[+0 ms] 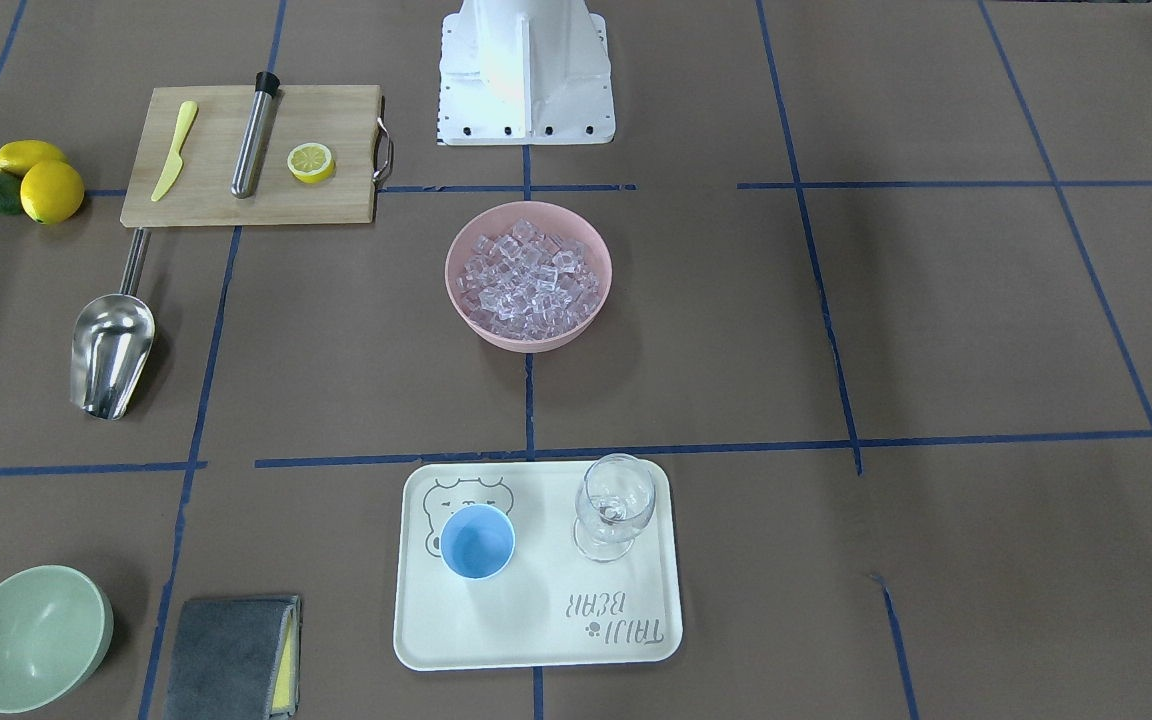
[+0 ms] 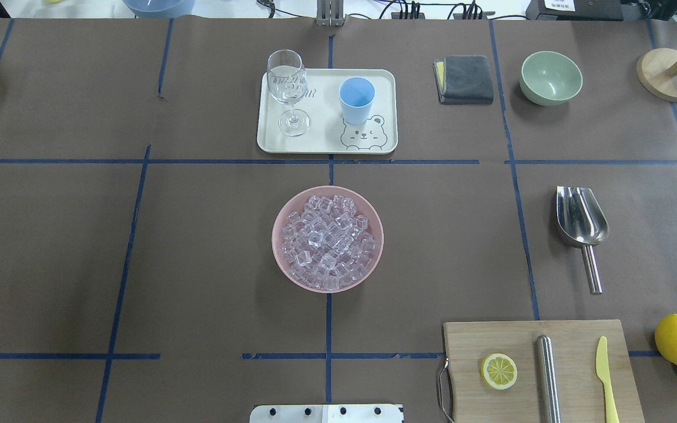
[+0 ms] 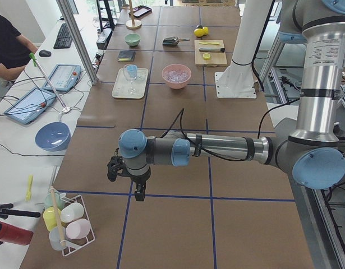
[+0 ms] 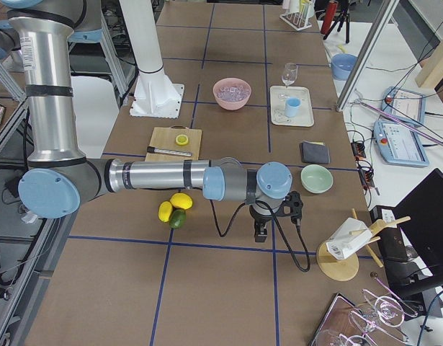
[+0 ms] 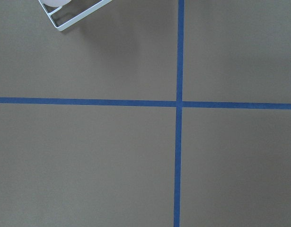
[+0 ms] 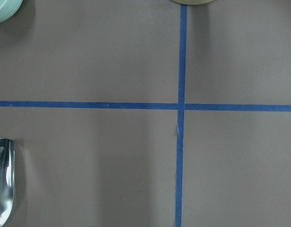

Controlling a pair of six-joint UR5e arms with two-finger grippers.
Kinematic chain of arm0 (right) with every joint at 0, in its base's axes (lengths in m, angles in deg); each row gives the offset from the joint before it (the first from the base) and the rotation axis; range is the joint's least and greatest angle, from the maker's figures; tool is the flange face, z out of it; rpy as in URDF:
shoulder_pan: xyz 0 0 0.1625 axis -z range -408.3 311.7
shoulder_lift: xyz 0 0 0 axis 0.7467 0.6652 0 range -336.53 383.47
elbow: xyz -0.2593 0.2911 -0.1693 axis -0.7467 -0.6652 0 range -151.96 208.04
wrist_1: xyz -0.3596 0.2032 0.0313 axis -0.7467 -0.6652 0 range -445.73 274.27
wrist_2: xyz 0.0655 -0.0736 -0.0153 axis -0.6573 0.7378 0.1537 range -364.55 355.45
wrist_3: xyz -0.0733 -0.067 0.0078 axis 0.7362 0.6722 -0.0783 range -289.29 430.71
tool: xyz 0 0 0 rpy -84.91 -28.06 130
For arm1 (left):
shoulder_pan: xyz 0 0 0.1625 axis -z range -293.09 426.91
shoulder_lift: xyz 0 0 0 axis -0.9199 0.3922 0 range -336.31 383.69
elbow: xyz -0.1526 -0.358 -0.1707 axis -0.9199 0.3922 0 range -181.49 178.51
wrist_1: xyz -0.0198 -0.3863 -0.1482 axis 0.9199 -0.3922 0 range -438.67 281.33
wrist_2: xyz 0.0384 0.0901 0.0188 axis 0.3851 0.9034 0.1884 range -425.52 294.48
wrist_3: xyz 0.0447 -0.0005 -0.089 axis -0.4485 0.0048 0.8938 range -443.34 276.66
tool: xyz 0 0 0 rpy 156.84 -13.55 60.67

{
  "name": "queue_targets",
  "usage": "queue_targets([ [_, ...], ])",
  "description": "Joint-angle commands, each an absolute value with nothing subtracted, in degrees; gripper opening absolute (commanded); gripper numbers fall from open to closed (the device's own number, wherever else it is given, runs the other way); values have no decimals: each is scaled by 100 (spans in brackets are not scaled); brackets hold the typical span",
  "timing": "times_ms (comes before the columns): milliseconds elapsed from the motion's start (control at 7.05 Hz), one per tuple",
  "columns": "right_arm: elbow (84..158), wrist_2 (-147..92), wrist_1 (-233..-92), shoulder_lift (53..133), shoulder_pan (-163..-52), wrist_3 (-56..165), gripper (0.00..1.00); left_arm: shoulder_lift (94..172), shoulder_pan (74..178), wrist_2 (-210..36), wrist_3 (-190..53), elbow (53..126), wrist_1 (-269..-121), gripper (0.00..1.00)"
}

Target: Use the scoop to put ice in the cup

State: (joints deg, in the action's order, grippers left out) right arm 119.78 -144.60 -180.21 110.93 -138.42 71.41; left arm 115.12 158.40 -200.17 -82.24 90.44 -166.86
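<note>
- Right gripper (image 4: 261, 232): points down above the brown table. I cannot tell how far it is open, but it holds nothing.
- Left gripper (image 3: 139, 192): points down at the table's opposite end. Its opening also cannot be judged.
- Shiny stainless-steel scoop (image 2: 579, 217): lies flat on the table near the right gripper, apart from it.
- Small clear ice cubes (image 2: 327, 238): heaped in a round pink bowl (image 2: 275, 241), well apart from both grippers.
- Small light-blue plastic cup (image 2: 356, 100): upright on a cream rectangular tray (image 2: 327, 144), well apart from both grippers.
</note>
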Motion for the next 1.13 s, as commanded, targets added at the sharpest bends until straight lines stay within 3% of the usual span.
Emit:
queue_targets([
  [0, 11980, -14465, -18021, 11092, -13839, 7150, 100, 11527, 15832, -20051, -8219, 9053, -16708, 100],
  [284, 11980, -14465, -18021, 11083, -13839, 7150, 100, 11527, 15832, -20078, -8237, 9105, -16891, 100],
  [567, 12076, -14482, -18012, 10944, -13743, 7141, 100, 11544, 15832, -20243, -8202, 9141, -18011, 100],
  [993, 12111, -14560, -18021, 10750, -13742, 7133, 100, 11806, 14623, -20438, -8184, 9569, -18860, 100],
])
